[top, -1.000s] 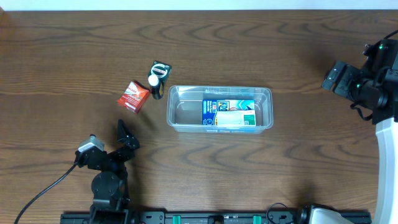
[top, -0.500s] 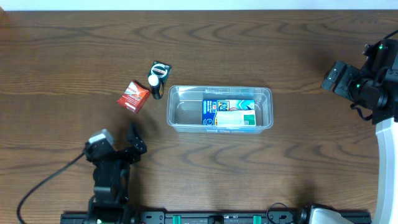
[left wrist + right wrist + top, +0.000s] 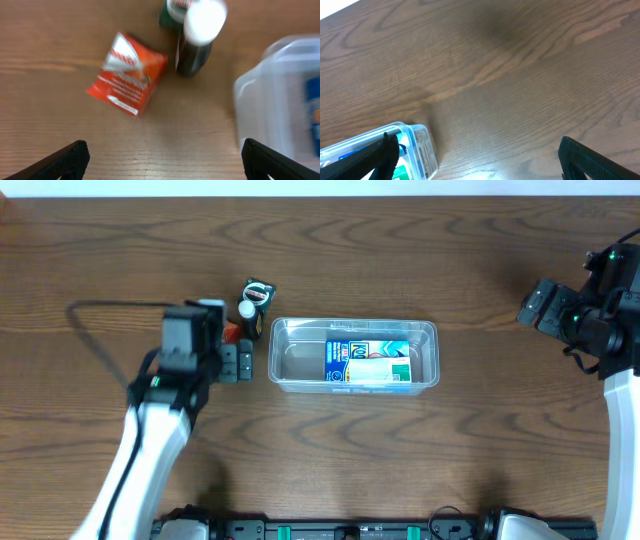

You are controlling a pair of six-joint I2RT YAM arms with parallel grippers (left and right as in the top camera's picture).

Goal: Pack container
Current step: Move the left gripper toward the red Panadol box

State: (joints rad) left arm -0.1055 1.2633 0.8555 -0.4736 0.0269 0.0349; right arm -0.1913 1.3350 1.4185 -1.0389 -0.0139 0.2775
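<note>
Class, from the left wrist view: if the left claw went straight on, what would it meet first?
Likely the red carton, just left of centre ahead of the open left claw; depth is unclear.

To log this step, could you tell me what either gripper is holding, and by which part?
Nothing is held. The left gripper hangs open short of the red box, and the right gripper is open and empty.

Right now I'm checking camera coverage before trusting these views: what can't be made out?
Overhead: the red box is mostly hidden under the left gripper; print on the blue-and-white box is too small.
Left wrist: red box's print is blurred.
Both wrist views: the container is cut off by frame edges.
</note>
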